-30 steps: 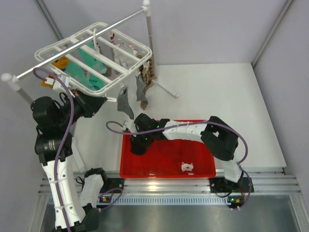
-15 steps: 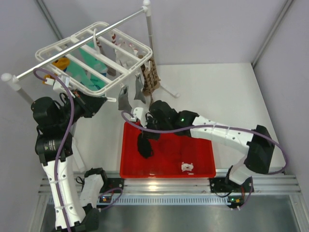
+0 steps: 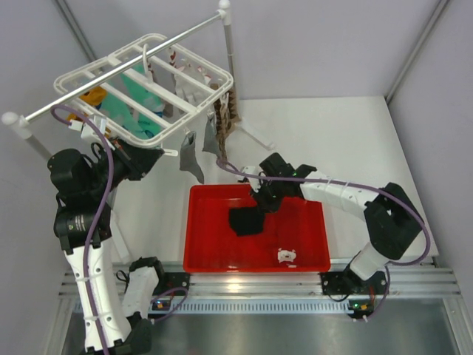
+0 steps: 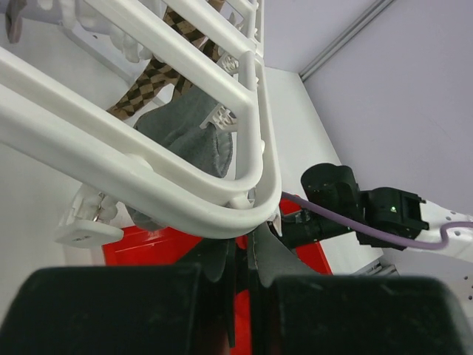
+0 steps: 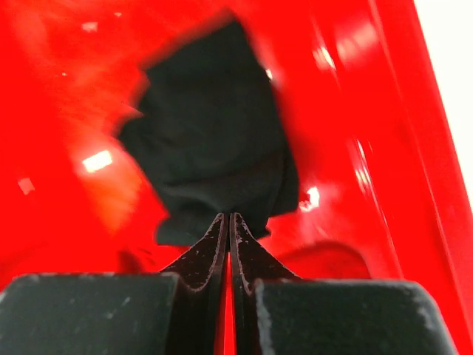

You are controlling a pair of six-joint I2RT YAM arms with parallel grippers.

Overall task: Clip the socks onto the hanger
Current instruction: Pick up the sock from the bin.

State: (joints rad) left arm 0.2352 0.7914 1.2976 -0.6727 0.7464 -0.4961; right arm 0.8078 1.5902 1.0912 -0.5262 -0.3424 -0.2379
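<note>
So, black sock hangs right at the tips of the right claw, its near edge nipped between the two fingers. The rest droops away from the claw over the floor of the red tray, approx mid-tray in the top view. Whether the sock's low end touches the tray floor can't be told. Right claw: closed to a hairline, gripping the sock hem, nothing else between the fingers.

Left claw is up at the near corner of the hanger. Its fingers are drawn together w/ only a thin slit, tips against the underside of the rounded corner rim. Can't tell if any plastic is actually pinched.

Materials etc.:
- Sock: matte, soft knit, crumpled into a rough blob w/ folds.
- Tray: glossy hard plastic, rectangular, raised rim, bright glare spots.
- Hanger: white smooth plastic, rectangular frame w/ parallel slats and small clips dangling below.
- Grey sock, fuzzy knit, hangs from one clip near that corner; brown patterned sock, diamond check, hangs just behind it.
- Claw fingers: dark, thin, tapering to blade-like tips.
</note>
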